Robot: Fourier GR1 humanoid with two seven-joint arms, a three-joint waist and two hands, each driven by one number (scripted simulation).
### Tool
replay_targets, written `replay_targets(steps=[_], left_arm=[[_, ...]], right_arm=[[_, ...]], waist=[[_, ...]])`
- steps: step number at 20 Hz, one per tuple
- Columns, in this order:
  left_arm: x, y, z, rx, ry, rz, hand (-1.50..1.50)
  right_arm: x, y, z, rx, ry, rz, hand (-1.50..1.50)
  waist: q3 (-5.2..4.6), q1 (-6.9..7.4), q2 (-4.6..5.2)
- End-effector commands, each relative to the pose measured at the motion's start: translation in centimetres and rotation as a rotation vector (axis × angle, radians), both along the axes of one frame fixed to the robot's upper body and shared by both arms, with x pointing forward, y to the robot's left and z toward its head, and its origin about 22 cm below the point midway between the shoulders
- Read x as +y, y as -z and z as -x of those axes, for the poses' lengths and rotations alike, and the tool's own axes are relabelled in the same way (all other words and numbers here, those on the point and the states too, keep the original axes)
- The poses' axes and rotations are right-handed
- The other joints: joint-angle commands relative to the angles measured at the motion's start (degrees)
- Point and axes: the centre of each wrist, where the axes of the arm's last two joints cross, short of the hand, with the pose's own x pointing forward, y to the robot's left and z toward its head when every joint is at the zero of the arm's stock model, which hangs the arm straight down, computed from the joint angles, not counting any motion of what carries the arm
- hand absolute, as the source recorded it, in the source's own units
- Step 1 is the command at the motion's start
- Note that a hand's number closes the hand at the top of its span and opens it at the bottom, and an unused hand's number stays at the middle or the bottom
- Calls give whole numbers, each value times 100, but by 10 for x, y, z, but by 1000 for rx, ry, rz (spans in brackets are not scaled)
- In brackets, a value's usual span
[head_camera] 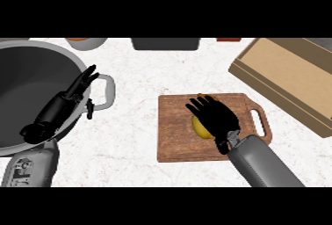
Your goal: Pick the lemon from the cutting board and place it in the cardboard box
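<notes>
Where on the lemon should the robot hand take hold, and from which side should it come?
Probably across the middle of the lemon, coming from above. It lies flat on the board, so only its top and sides are free. The right robot hand is already over it, fingers spread, hiding most of it. Its long axis seems to run toward and away from the robot, so closing across its narrow width should suit.

White marbled counter [149, 66] carries cutting board [178, 145], cardboard box [292, 79], grey pot [26, 88].

The right hand [213, 115] hides most of the lemon [200, 128] beneath it. To the right of the hand, the cardboard box [285, 74] runs off the picture's right edge.
</notes>
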Motion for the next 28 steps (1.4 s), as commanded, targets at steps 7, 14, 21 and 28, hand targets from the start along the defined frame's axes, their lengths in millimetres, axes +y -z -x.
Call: replay_targets(steps=[7,14,21,28], left_arm=[[-17,4,15,23,-27,1,0],[-4,-9,1,7,-28,1,0],[-12,-9,10,18,-32,-1,0],[10,2,8,29,-44,1,0]], right_arm=[[10,15,-5,-118,-181,-69,150],[-1,1,-49,-109,-103,-227,150],[-19,-6,-90,-161,12,-406,150],[-20,-65,-81,-414,-78,-398,150]], waist=[[3,13,-3],[5,63,21],[7,110,20],[0,-41,-20]])
